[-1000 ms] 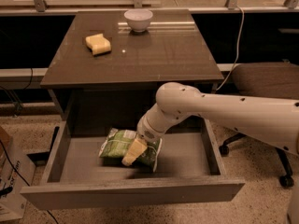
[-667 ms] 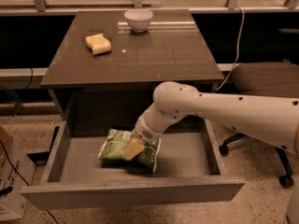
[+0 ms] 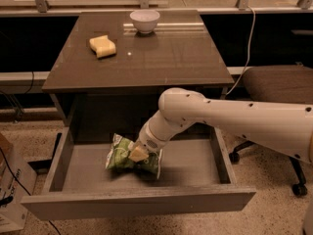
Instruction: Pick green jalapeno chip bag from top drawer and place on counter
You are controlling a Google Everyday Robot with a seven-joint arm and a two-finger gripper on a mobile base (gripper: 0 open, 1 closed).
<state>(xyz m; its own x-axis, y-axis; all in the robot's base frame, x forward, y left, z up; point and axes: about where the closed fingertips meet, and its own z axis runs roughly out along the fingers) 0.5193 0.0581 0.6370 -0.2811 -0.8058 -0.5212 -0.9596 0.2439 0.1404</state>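
The green jalapeno chip bag (image 3: 120, 154) lies inside the open top drawer (image 3: 195, 163), left of its middle, crinkled, with a white label end at its left. My gripper (image 3: 138, 153) reaches down into the drawer from the right and is shut on the middle of the bag, which looks pinched and bunched around it. The bag is still low over the drawer floor. The counter (image 3: 161, 58) is the glossy grey-brown tabletop above and behind the drawer.
A yellow sponge (image 3: 102, 46) lies at the counter's back left and a white bowl (image 3: 145, 20) at its back middle. An office chair (image 3: 279, 87) stands to the right. A cardboard box (image 3: 10, 185) sits on the floor at left.
The gripper has shifted slightly over the bag. The bag has bunched up around the gripper and its right end has lifted slightly.
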